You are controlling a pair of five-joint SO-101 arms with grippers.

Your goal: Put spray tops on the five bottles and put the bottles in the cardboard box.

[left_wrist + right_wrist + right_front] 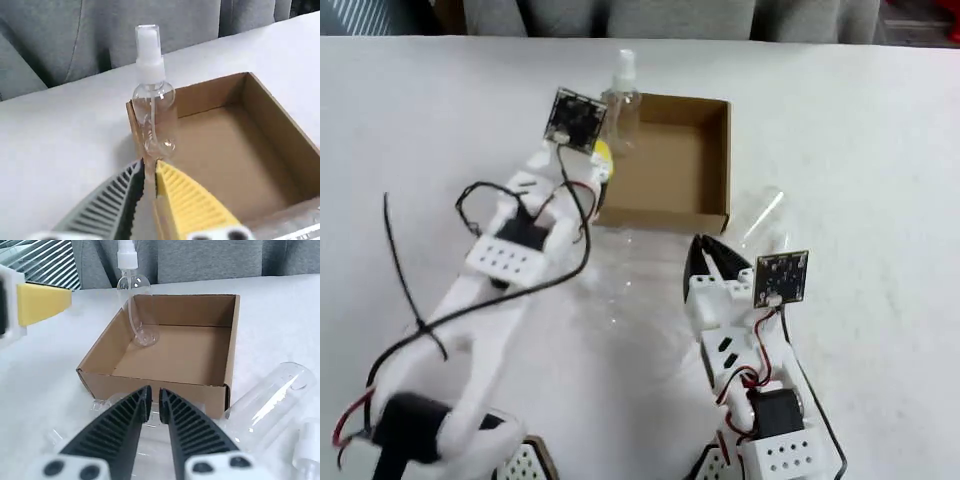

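Observation:
The cardboard box [710, 120] lies open at the table's middle back. A clear bottle with a white spray top [622, 95] stands tilted at the box's far left corner, its base inside against the wall [142, 335]. My left gripper [150, 167], with one grey and one yellow finger, sits just short of that bottle [152, 110], jaws nearly together and nothing between them. My right gripper [154, 392], with black fingers, hovers in front of the box's near wall [150, 380], shut and empty. Clear bottles without tops lie in front of the box [620, 275] and to its right [272, 400].
A loose white spray top [310, 450] lies beside the bottle on the right. Black cables loop off the left arm [520, 240]. The white table [880, 130] stretches wide to the right of the box. Grey chair backs line the far edge [75, 35].

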